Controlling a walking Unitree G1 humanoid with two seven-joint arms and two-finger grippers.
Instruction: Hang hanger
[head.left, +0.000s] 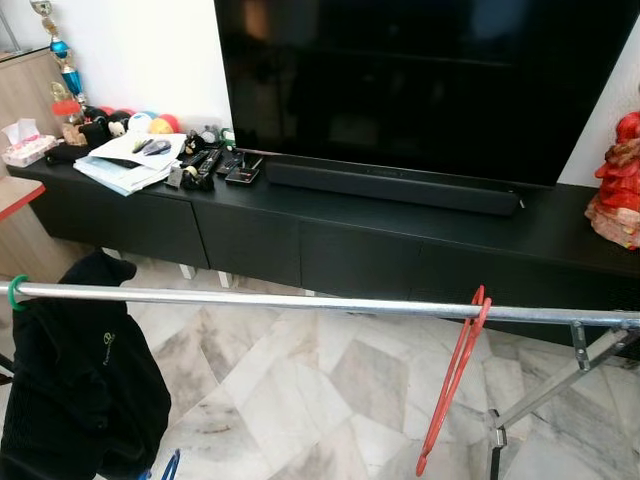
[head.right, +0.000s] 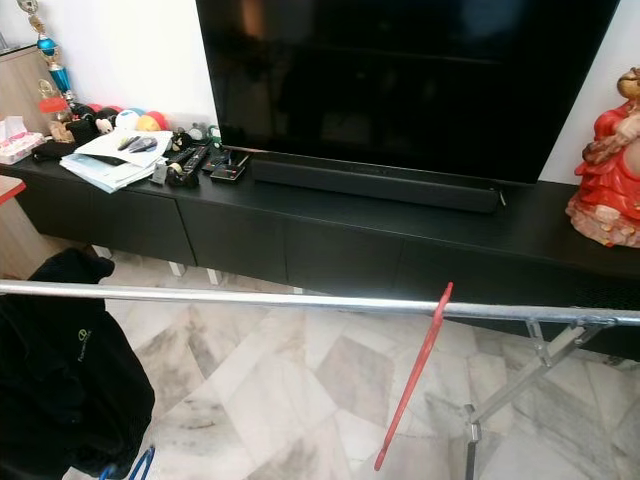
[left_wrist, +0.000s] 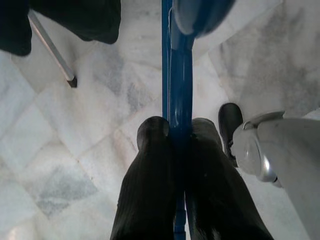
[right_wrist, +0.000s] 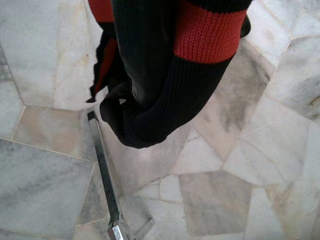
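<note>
A blue hanger (left_wrist: 180, 65) is clamped between the two black fingers of my left gripper (left_wrist: 179, 127), low above the marble floor. Its blue tip (head.left: 170, 465) peeks out below a black garment (head.left: 75, 385) that hangs from a green hanger hook (head.left: 17, 292) on the silver rail (head.left: 300, 300) of a clothes rack. Further right on the same rail hangs an empty red hanger (head.left: 455, 380). The right wrist view looks down on a black and red knitted garment (right_wrist: 165, 65) hanging above the floor.
Behind the rail stands a long black TV cabinet (head.left: 330, 240) with a large TV (head.left: 420, 80), papers, remotes and a red figurine (head.left: 620, 180). The rack's diagonal brace (head.left: 560, 380) and leg (right_wrist: 102, 170) stand on the marble floor (head.left: 330, 390).
</note>
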